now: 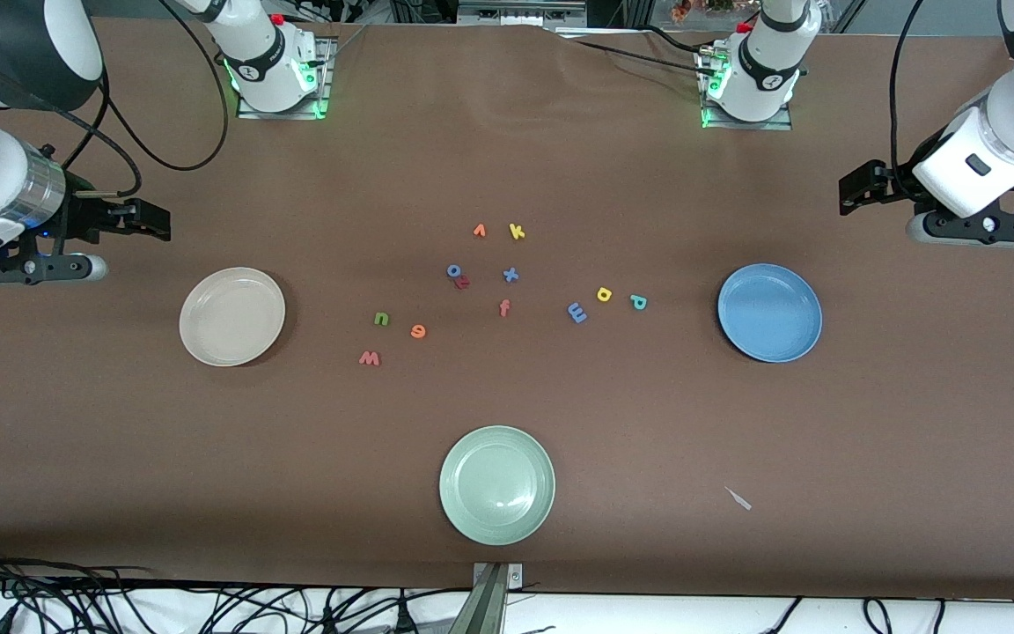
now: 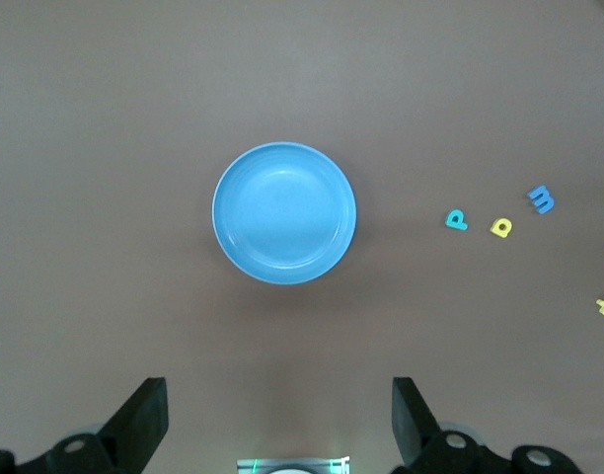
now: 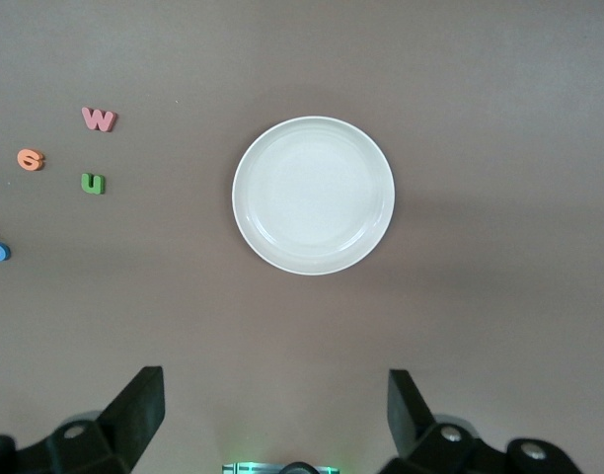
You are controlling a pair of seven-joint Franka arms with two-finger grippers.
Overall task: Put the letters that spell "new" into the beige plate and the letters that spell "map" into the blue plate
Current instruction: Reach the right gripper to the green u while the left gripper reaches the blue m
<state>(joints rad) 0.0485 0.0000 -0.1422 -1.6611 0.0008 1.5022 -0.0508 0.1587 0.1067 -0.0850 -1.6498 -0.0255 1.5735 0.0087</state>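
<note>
While both plates sit bare, you have nothing done — n (image 1: 381, 319), e (image 1: 418, 331), w (image 1: 370, 357) and m (image 1: 576, 312), a (image 1: 604, 294), p (image 1: 638, 302) all lie on the table (image 1: 507, 528); the left pincer (image 2: 279, 420) over the blue plate (image 1: 811, 321) and the right pincer (image 3: 275, 415) over the beige plate (image 1: 271, 339) gape, holding nothing.

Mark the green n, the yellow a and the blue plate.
green n (image 1: 381, 319), front view, middle of the letter.
yellow a (image 1: 604, 294), front view, middle of the letter.
blue plate (image 1: 769, 313), front view, bare middle of its floor.
</note>
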